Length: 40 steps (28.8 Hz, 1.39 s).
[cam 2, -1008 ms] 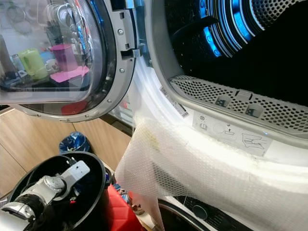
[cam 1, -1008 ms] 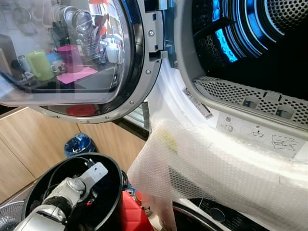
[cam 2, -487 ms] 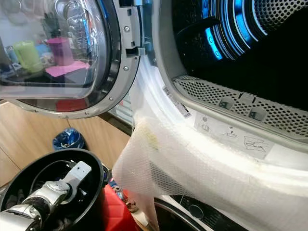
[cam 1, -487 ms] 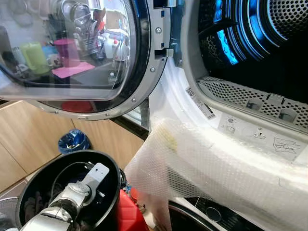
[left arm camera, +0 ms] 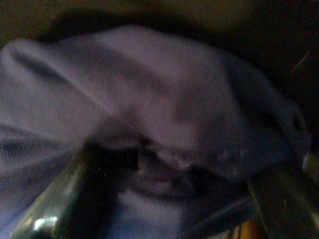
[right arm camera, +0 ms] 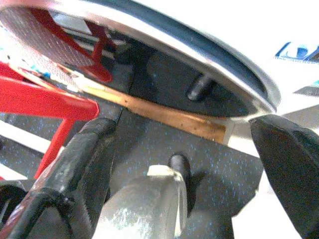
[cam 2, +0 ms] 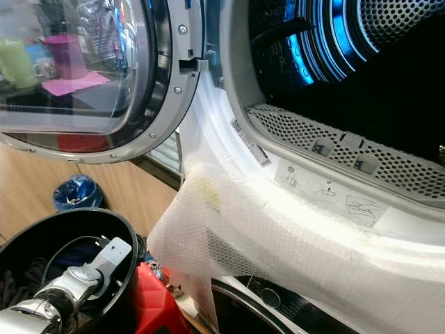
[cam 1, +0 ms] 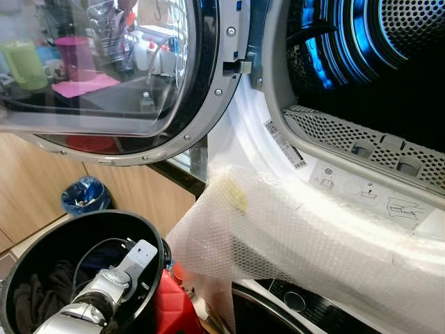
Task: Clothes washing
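A black laundry basket [cam 1: 149,229] stands at the lower left with dark clothes [cam 1: 35,303] inside. My silver left arm [cam 1: 104,289] reaches down into it. In the left wrist view, my left gripper [left arm camera: 169,174] is open, with a purple-blue cloth [left arm camera: 164,94] bunched right between and in front of its fingers. The washing machine's drum [cam 1: 375,62] is open at the upper right, dark with blue light inside. Its round glass door [cam 1: 111,69] is swung out to the left. My right gripper [right arm camera: 184,124] hangs open and empty, low by the machine's base.
A bubble-wrap sheet [cam 1: 306,236] drapes over the machine's front below the drum opening and hangs down toward the basket. A red stool [cam 1: 174,309] stands between basket and machine. A blue bin bag [cam 1: 83,197] sits on the floor by wooden cabinets [cam 1: 42,188].
The camera has shifted, so more of the basket's inside shows. My left arm stays down in the basket. The door and bubble wrap have not moved.
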### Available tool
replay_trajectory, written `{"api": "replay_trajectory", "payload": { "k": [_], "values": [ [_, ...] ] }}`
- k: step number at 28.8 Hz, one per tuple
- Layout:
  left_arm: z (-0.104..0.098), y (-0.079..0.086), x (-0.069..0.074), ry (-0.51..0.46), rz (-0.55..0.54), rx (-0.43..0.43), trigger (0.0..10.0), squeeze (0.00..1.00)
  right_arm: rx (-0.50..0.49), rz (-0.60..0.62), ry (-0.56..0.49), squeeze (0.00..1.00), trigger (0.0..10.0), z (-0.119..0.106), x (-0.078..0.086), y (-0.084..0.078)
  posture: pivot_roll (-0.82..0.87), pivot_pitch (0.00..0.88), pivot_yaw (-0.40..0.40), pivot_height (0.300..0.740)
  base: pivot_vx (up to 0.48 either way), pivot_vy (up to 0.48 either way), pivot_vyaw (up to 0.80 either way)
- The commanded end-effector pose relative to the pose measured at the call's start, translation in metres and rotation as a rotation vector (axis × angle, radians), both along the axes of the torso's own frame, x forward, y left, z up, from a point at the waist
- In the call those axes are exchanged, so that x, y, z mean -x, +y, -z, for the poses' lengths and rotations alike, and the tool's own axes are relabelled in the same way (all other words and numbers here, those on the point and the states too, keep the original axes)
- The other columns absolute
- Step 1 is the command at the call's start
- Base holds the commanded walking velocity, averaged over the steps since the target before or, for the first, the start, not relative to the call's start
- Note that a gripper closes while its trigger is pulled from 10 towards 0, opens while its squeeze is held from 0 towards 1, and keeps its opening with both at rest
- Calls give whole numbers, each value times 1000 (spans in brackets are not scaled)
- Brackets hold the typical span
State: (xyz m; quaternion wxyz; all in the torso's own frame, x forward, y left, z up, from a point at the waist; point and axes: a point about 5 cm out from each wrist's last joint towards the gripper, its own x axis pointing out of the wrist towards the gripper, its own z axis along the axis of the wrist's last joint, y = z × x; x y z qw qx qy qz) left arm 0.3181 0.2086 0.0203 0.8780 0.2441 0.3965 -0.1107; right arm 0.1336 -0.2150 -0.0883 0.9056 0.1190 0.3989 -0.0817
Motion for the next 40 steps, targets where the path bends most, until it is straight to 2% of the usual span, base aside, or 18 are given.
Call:
{"api": "replay_trajectory", "payload": {
  "k": [1, 14, 24, 29, 33, 34, 35, 38, 39, 40],
  "values": [
    [10, -3, 8, 52, 19, -9, 0, 0, -1, 27, 1, 0, 10000, 0, 3, -5, -64, 107, -50, 740, 0, 0, 0],
    [1, -6, 0, 29, 95, -17, 0, 0, -27, 62, -8, 0, 10000, 0, 3, 0, -46, 97, -21, 740, 0, 0, 0],
    [5, -7, 5, 39, 137, -5, 0, 0, -45, 62, -15, 0, 10000, 0, 1, 7, -38, 103, -16, 740, 0, 0, 0],
    [-2, -13, -2, -28, 150, 53, 0, 0, -48, 65, -17, 0, 10000, 0, -1, 8, -33, 96, -10, 740, 0, 0, 0],
    [-11, -19, -8, -92, 184, 175, 0, 0, -51, 67, -19, 0, 10000, -1, -3, 9, -19, 89, -4, 740, 0, 0, 0],
    [-11, -19, -8, -92, 184, 175, 0, 0, -51, 67, -19, 0, 10000, -1, -3, 9, -19, 89, -4, 740, 0, 0, 0],
    [-18, -17, -10, -119, 193, 233, 0, 0, -55, 67, -21, 0, 10000, -1, -5, 10, -5, 85, -2, 740, 0, 0, 0],
    [-22, -15, -11, -130, 204, 278, 0, 0, -57, 63, -22, 0, 10000, -1, -7, 11, 6, 80, 0, 740, 0, 0, 0],
    [-29, -12, -11, -136, 252, 345, 0, 0, -60, 57, -24, 0, 10000, -1, -9, 12, 22, 76, 1, 740, 0, 0, 0],
    [-29, -12, -11, -136, 252, 345, 0, 0, -60, 57, -24, 0, 10000, -1, -9, 12, 22, 76, 1, 740, 0, 0, 0]
  ]
}}
